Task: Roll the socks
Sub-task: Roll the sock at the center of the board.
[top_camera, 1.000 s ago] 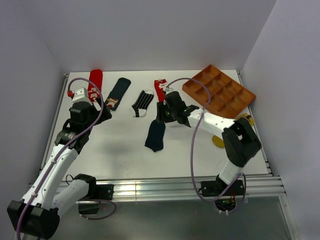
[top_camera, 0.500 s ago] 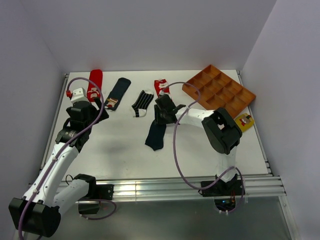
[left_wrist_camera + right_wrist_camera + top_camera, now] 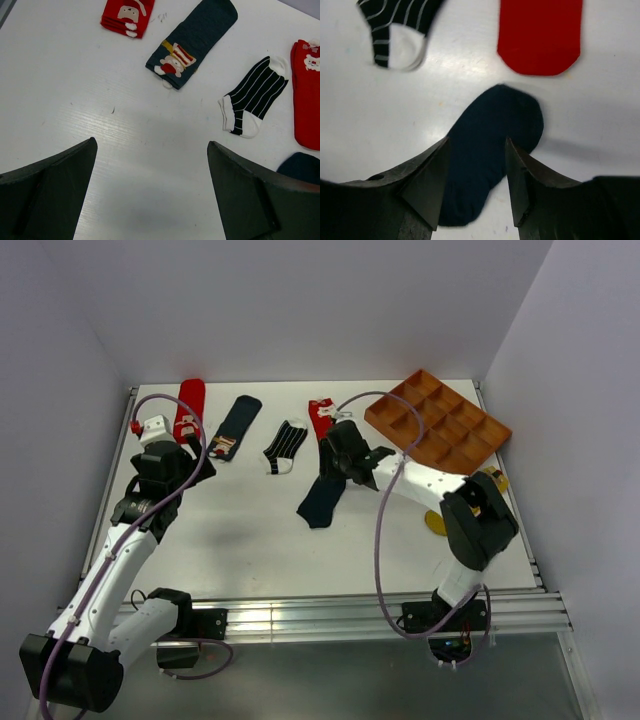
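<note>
Navy fabric is what your coming move turns on. From above, the navy sock [image 3: 322, 502] lies mid-table with its long axis running 1 o'clock to 7 o'clock. The right claw [image 3: 335, 472] sits over its 1 o'clock end, so the rest of the sock trails away from the claw toward 7. The left claw [image 3: 197, 466] is well apart at 9 o'clock of the sock, so your right arm is plainly the nearer one. In the left wrist view that claw stands wide open over bare table [image 3: 150, 165], holding nothing. The striped sock [image 3: 255, 97] lies ahead at 2 o'clock, and the navy one is only a dark corner at the 4 o'clock edge. In the right wrist view the jaws stand partly apart and straddle the navy sock. Its rounded end pokes out past the tips toward 1 o'clock, and its length runs off toward 7 under the fingers. Nothing looks pinched, and you cannot tell whether the pads touch the cloth. The red sock [image 3: 540, 35] lies just beyond at 12 o'clock, apart from the navy one. My judgement is that a roll would start at that rounded end and travel along the axis toward 7. Compared with a second ago, the sock has swung from nearly 12-to-6 to its present slant and shifted slightly toward 3. The right elbow, folded in over the table half a second ago, is back out at 4 o'clock, and the left arm has barely moved.
</note>
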Robot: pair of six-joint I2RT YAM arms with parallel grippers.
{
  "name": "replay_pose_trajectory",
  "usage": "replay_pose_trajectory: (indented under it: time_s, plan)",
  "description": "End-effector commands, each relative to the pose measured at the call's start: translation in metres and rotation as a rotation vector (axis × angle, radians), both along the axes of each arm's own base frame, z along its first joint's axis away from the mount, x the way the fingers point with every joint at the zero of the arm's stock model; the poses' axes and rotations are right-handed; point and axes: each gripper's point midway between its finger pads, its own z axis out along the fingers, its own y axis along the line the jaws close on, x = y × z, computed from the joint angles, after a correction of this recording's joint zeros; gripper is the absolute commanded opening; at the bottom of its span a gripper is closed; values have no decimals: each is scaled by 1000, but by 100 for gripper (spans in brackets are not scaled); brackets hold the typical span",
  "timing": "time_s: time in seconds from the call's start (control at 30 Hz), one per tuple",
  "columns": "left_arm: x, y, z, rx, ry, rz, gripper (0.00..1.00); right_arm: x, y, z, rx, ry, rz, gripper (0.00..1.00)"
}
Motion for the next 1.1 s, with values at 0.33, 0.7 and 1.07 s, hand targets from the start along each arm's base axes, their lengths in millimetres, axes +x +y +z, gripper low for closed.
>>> replay_pose_trajectory:
  time_s: [0.33,0.7,1.07]
  plan:
    - [1,0,2,-26,0,-1,98,-105,29,-22,-325,-30,403,55]
    - [1,-1,1,-30,2,-6,98,-117,47,-41,-450,-37,479,55]
    - [1,-3,1,-38,1,-16,98,-117,60,-34,-454,-70,514,55]
